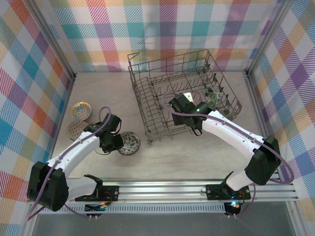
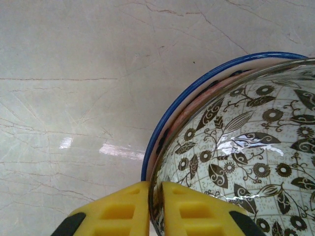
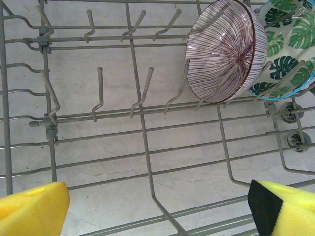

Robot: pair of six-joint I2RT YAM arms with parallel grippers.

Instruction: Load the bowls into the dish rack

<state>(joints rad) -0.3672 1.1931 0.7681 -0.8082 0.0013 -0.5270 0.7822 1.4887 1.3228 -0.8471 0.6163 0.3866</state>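
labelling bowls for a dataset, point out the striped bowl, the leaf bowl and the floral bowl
striped bowl (image 3: 224,51), right wrist view, middle of its striped face
leaf bowl (image 3: 290,39), right wrist view, its leaf-patterned wall
floral bowl (image 2: 246,157), left wrist view, its patterned inner wall

The left arm (image 1: 74,156) reaches forward and low, wrist bent down. The left gripper (image 2: 156,187) has its 2 yellow fingers (image 2: 118,211) almost together, pinching the rim of a bowl (image 2: 246,157). The right arm (image 1: 231,130) stretches forward and to the left. The right gripper (image 3: 157,209) points down, its fingers (image 3: 29,209) spread wide and holding nothing.
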